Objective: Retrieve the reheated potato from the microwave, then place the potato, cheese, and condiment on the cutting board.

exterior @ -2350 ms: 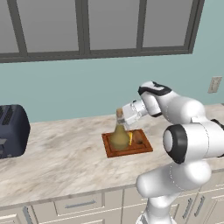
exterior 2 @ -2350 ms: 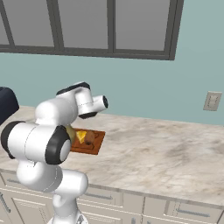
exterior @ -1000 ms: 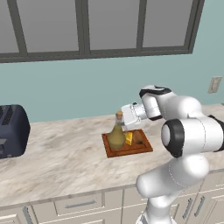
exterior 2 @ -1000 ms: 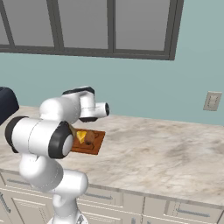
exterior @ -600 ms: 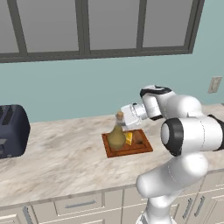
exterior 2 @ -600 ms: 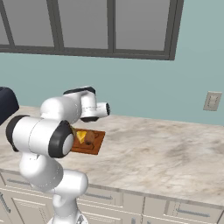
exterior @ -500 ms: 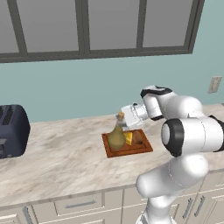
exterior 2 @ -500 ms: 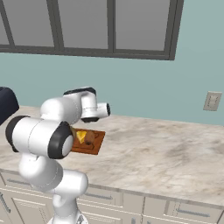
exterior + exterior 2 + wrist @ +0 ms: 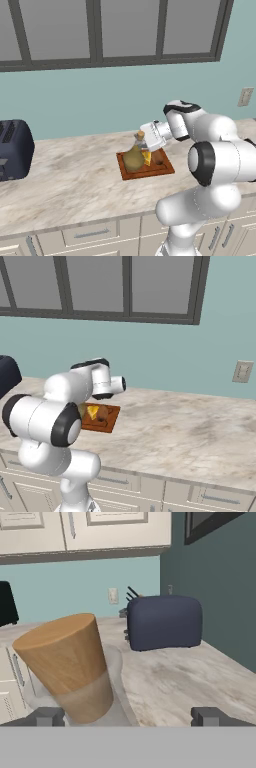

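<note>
Left base view, left to right. Dark blue toaster (image 9: 14, 149) at the far left of the marbled worktop (image 9: 65, 185), against the teal wall. Well to its right, the cutting board (image 9: 146, 166), flat on the worktop, reddish-brown. On the board's left half stands the condiment (image 9: 134, 156), tilted to the right, round belly, cork stopper at the top. Just right of its belly a sliver of the yellow cheese (image 9: 147, 158) shows, also on the board. A dark rounded patch on the board's right part may be the potato; too small in this view to be sure. The gripper (image 9: 143, 141) sits at the level of the bottle's neck, right beside the stopper, reaching in from the right. Wall outlet (image 9: 245, 97) at the far right.

Right base view, left to right. The arm covers the board's left part; the cheese (image 9: 92, 412) and the potato (image 9: 102, 414) lie side by side on the cutting board (image 9: 111, 417), touching or nearly so, potato to the right. Bare worktop (image 9: 190, 431) beyond, then the outlet (image 9: 242, 371) on the wall.

Hand view, left to right. The cork stopper (image 9: 66, 662) looms large and tilted at lower left, close to the left fingertip (image 9: 46, 716); contact cannot be judged. The right fingertip stands far off across the frame, so the gripper (image 9: 128, 717) is spread fully wide and has hold of nothing. Toaster (image 9: 164, 622) behind, right of centre.
</note>
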